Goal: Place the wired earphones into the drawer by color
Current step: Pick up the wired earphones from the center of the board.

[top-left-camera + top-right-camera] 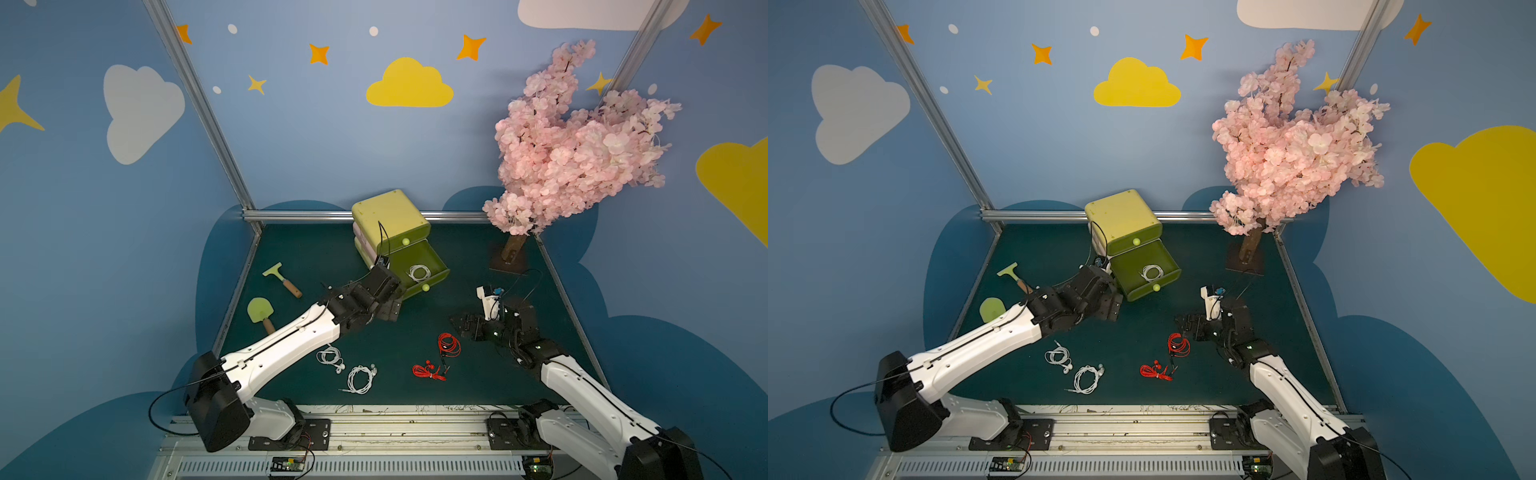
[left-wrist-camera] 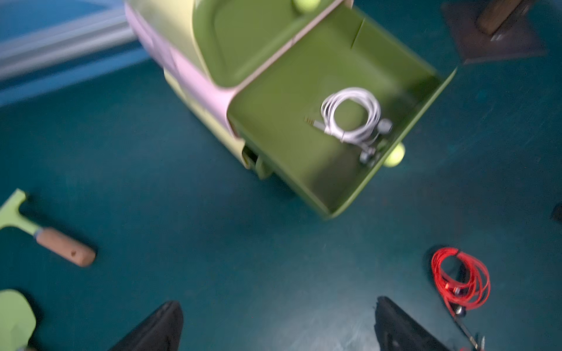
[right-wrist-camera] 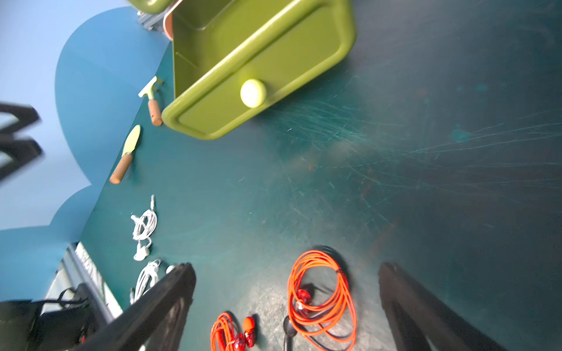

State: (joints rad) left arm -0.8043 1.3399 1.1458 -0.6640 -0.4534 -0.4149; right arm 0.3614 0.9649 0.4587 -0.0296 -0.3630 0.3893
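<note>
open drawer (image 1: 434, 259) clear from above; table (image 1: 409, 332) centre free.
left pincer (image 2: 278, 305), jaws wide, hangs just beside the drawer's near corner; cabinet (image 1: 388, 216) overhangs its rear. tree (image 1: 573, 137) crowds the far right corner; scraper (image 1: 284, 280) and spade (image 1: 259, 309) line the left edge.

A pale green scraper (image 1: 282, 277) with a wooden handle is noted lying flat on the dark teal table (image 1: 316, 249), towards the left side. A green spade (image 1: 259, 312), also wooden-handled, is seen near it, not touching. A pink blossom tree (image 1: 573, 145) is stood upright on a brown base (image 1: 509, 262) at the far right corner. A yellow cloud (image 1: 409, 85) is painted on the blue back wall.
</note>
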